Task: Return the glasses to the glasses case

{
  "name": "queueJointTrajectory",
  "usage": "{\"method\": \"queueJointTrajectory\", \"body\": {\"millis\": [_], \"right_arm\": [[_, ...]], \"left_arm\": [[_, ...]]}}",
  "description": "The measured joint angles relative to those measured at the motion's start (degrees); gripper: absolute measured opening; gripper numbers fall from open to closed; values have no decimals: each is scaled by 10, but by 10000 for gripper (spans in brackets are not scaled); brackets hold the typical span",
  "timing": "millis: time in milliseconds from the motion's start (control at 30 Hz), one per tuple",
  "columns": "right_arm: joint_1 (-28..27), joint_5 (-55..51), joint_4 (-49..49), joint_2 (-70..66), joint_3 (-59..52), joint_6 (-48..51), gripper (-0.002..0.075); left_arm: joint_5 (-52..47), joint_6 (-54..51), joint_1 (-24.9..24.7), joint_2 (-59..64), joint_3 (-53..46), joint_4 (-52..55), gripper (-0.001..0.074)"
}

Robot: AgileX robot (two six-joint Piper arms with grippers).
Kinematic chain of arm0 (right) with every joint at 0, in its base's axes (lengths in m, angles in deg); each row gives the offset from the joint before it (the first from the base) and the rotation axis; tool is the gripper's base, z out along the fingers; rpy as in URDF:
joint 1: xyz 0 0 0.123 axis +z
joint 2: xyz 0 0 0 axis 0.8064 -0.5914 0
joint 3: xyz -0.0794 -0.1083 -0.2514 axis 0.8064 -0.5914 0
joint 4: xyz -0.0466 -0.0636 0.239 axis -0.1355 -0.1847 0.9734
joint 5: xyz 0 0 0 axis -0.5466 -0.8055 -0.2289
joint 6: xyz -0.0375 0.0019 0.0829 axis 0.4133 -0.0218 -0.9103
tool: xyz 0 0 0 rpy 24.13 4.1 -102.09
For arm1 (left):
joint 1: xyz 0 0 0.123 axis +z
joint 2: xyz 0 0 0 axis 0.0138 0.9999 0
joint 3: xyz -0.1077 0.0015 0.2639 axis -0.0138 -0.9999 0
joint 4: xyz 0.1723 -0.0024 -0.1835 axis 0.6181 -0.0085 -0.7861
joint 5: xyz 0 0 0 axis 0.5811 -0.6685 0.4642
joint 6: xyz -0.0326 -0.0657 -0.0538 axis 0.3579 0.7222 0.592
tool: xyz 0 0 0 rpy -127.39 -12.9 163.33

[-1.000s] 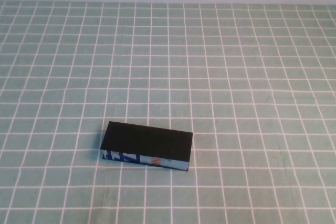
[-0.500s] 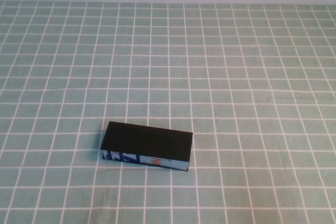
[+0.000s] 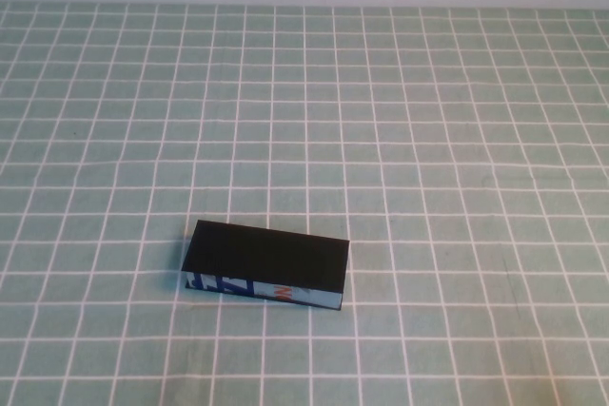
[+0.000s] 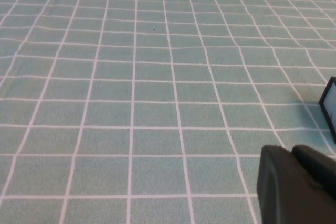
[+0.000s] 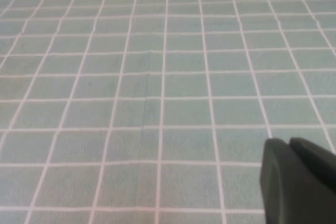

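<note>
1. Glasses case (image 3: 266,266) lies closed on the green checked tablecloth (image 3: 428,140), near the front, a bit left of centre; black lid flat on top, light blue front edge facing the robot.
2. Glasses not visible in any view; judging by the shut lid they are probably inside already, so the task looks finished or nearly so. Cannot confirm.
3. Case edge also shows at the border of the left wrist view (image 4: 329,106), so the left arm sits near it, likely pulled back to its parked pose.
4. Left gripper (image 4: 296,184): only a dark body corner shows, off the cloth, holding nothing seen; fingers open or closed, cannot tell.
5. Right gripper (image 5: 296,182): same, dark corner over bare cloth, well apart from the case; finger state cannot tell.
6. Neither arm appears in the high view.
7. Front edge print: dark-blue marks and an orange patch, too small to read; no brand legible.
</note>
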Motion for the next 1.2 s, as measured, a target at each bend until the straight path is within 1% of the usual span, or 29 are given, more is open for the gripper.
{"method": "queueJointTrajectory", "body": {"millis": [1200], "right_arm": [[-1,8,4,1,-2,13,-12]], "left_arm": [[0,1,1,0,0,1,1]]}}
